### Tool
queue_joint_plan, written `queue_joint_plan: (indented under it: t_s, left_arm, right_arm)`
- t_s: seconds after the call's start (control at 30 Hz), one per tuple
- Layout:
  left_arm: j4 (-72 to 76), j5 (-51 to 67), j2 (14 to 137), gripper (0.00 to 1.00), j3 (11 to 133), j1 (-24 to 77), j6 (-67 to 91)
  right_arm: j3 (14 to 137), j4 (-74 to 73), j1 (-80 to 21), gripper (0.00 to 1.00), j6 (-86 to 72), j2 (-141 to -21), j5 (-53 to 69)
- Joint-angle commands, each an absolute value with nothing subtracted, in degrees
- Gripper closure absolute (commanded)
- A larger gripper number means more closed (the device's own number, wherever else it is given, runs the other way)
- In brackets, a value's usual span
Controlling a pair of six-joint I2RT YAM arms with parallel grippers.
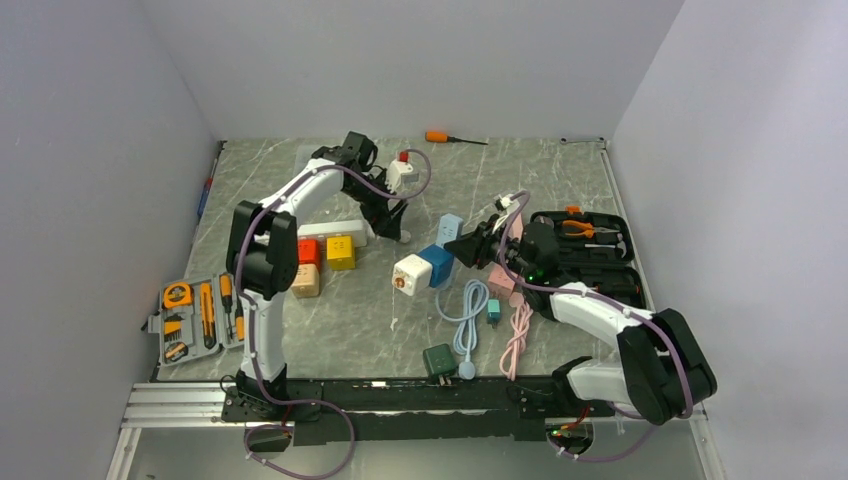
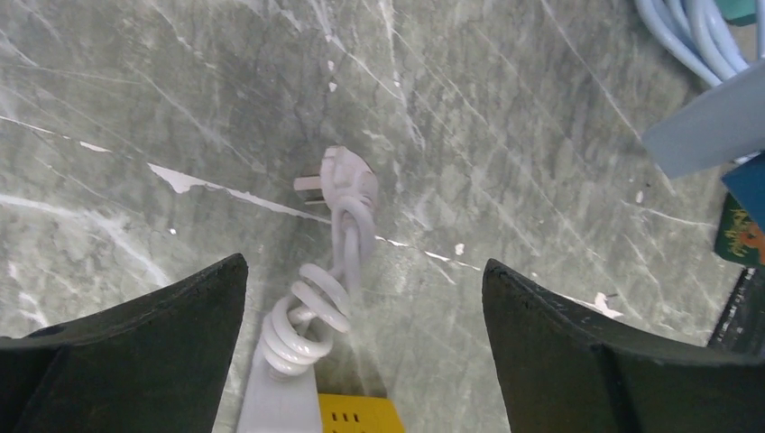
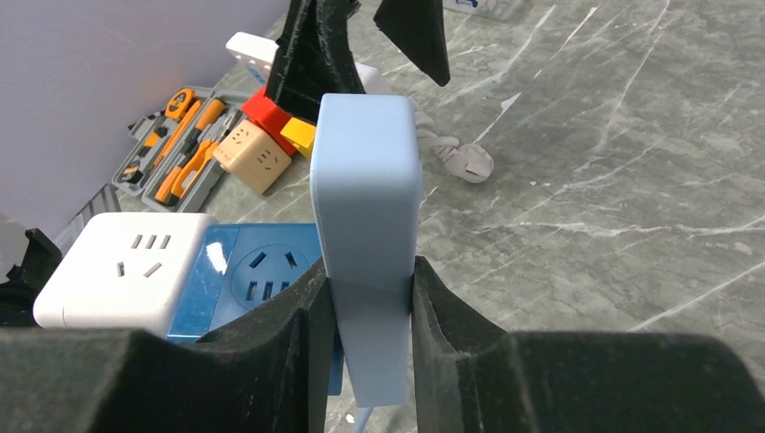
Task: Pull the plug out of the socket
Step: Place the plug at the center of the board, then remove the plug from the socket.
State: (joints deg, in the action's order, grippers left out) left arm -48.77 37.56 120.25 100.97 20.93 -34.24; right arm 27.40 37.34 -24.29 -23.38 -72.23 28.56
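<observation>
The white plug [image 2: 338,180] lies flat on the marble table with its prongs bare, free of any socket. Its coiled cord [image 2: 311,311] runs back to a white power strip [image 2: 275,406]. My left gripper [image 2: 363,264] hangs open just above the plug, one finger on each side and nothing between them. In the top view the left gripper [image 1: 395,225] is over the plug [image 1: 405,237]. My right gripper [image 3: 370,271] is shut on the light blue socket [image 3: 365,171], holding it upright. The top view shows the socket [image 1: 450,228] a short way right of the plug.
A white cube socket [image 1: 412,272] and a blue one [image 1: 437,265] sit beside the right gripper. Yellow [image 1: 340,250], red [image 1: 309,250] and beige [image 1: 305,282] cubes lie by the strip. An orange tool kit [image 1: 195,315] is left and a black tool case [image 1: 590,250] right. Cables [image 1: 468,310] lie in front.
</observation>
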Motion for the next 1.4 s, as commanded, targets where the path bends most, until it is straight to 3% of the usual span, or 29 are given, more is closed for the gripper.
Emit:
queue_joint_plan:
  t_s: [0.0, 0.23, 0.43, 0.57, 0.7, 0.83, 0.9, 0.97, 1.03, 1.17, 1.37]
  left_arm:
    - [-52.3, 41.4, 111.4, 0.01, 102.8, 20.7, -33.4]
    - [-46.9, 41.5, 97.2, 0.01, 97.8, 18.4, -22.7]
    - [-49.5, 49.7, 90.6, 0.01, 100.2, 17.5, -13.1]
    - [-57.1, 49.1, 90.5, 0.0, 107.4, 20.3, -10.9]
    - [-67.9, 53.0, 90.7, 0.01, 117.4, 22.2, -22.2]
    - [-61.8, 56.3, 89.6, 0.01, 110.3, 18.8, -12.5]
    - [-70.7, 59.6, 95.1, 0.01, 118.2, 21.3, -19.4]
    - [-80.6, 54.0, 100.7, 0.01, 126.9, 25.4, -26.4]
    - [-71.9, 47.6, 97.2, 0.01, 121.1, 27.8, -22.4]
    - [-44.7, 42.3, 82.8, 0.01, 98.0, 29.5, -12.7]
    - [-49.9, 39.8, 88.6, 0.01, 103.1, 33.4, -5.8]
  right_arm:
    - [29.7, 39.2, -24.1, 1.0, -24.7, -68.4, 28.6]
    - [33.1, 32.9, -24.3, 1.0, -22.7, -65.3, 26.2]
    - [37.3, 26.7, -24.6, 1.0, -20.2, -63.2, 24.4]
    - [41.1, 22.6, -25.6, 1.0, -18.2, -62.5, 23.2]
    - [43.9, 20.1, -25.8, 1.0, -17.4, -61.8, 22.9]
    - [46.0, 18.9, -25.8, 1.0, -17.2, -61.9, 22.7]
    - [46.9, 18.1, -26.1, 1.0, -16.9, -61.7, 22.1]
    - [47.6, 17.5, -26.3, 1.0, -16.6, -61.6, 21.5]
    - [48.6, 16.6, -26.6, 1.0, -16.1, -62.0, 20.5]
    - [50.8, 13.9, -28.6, 1.0, -13.8, -62.5, 16.0]
    - [53.2, 10.6, -32.3, 1.0, -9.6, -63.0, 7.6]
